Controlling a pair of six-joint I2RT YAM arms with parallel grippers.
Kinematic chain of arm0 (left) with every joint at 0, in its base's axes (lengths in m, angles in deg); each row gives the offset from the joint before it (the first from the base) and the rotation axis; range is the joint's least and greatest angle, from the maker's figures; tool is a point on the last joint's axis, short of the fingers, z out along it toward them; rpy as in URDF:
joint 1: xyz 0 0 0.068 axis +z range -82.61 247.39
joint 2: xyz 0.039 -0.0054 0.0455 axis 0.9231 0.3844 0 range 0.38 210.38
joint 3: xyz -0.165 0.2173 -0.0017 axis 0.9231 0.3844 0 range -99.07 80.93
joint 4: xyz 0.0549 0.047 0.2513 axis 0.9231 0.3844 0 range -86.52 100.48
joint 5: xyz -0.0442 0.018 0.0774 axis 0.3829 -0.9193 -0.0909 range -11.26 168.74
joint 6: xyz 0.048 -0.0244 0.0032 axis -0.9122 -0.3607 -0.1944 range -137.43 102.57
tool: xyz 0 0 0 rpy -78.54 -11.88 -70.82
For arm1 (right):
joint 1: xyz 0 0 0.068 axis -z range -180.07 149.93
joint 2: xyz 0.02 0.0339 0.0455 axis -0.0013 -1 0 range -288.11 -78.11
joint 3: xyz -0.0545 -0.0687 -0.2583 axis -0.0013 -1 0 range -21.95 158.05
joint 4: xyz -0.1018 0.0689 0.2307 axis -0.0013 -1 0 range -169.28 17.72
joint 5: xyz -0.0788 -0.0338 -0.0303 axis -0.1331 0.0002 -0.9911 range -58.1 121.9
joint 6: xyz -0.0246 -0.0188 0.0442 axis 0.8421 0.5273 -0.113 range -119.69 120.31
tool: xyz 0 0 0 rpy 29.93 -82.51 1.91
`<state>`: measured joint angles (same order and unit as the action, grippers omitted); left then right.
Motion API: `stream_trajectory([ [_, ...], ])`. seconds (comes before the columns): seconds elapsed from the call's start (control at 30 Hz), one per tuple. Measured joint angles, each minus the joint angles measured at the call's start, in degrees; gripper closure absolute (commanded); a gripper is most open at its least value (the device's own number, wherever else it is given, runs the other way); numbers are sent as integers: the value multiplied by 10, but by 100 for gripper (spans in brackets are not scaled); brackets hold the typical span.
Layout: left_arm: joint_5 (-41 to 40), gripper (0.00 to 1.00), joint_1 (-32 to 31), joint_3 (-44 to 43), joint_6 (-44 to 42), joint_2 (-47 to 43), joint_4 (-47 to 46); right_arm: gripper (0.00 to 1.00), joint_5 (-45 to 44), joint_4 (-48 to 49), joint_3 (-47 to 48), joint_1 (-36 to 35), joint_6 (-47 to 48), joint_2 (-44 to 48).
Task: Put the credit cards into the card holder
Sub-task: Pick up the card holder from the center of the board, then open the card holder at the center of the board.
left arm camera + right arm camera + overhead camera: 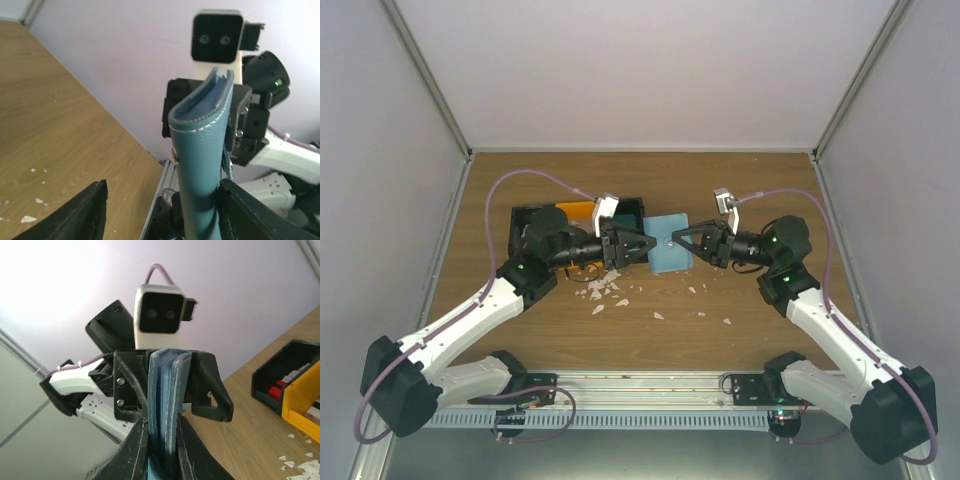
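Two arms meet mid-desk [650, 180]. On the left is the row of bins [578, 210], and we see no card in any grip. The left end effector [650, 247] straddles the card holder [668, 262] with its fingers apart, one touching the cover. The holder is folded, and the right end effector [676, 243] is clamped on its far end. We judge this the opening step. Next, the left needs to close on the holder and the right to let go.
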<state>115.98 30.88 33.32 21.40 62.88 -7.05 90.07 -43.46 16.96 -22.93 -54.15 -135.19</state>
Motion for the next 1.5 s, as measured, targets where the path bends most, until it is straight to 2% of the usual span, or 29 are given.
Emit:
stream_trajectory([
  [0.13,38,70,0,1,48,7,-21,100,11,47,-14,-2,-22,2],
  [0.27,72,82,0,5,82,8,-56,100,20,77,-15,-7,-35,-10],
  [0.37,90,99,1,9,98,12,-72,99,23,87,-15,-9,-37,-19],
  [0.4,93,100,2,10,102,14,-77,99,22,87,-16,-9,-37,-21],
  [0.43,96,100,3,11,103,16,-82,92,21,87,-16,-9,-36,-22],
  [0.5,100,100,6,12,103,19,-86,62,17,80,-16,-8,-28,-22],
  [0.53,99,100,7,12,101,21,-85,52,12,67,-14,-8,-19,-22],
  [0.57,98,100,6,12,98,23,-82,45,3,37,-9,-10,-2,-22],
  [0.6,94,100,5,12,93,26,-74,42,-5,13,-5,-12,12,-22],
  [0.67,73,100,3,12,75,30,-45,43,-45,-60,10,-16,59,-21],
  [0.83,-15,100,3,12,30,39,37,37,-183,-227,44,-19,148,-14],
  [1.0,-74,100,6,12,4,64,87,34,-320,-353,83,-68,197,-21],
  [1.27,-93,100,7,12,-11,78,103,36,-425,-443,144,-150,246,-98],
  [1.5,-93,100,9,17,-16,81,116,44,-462,-484,154,-169,264,-140],
])
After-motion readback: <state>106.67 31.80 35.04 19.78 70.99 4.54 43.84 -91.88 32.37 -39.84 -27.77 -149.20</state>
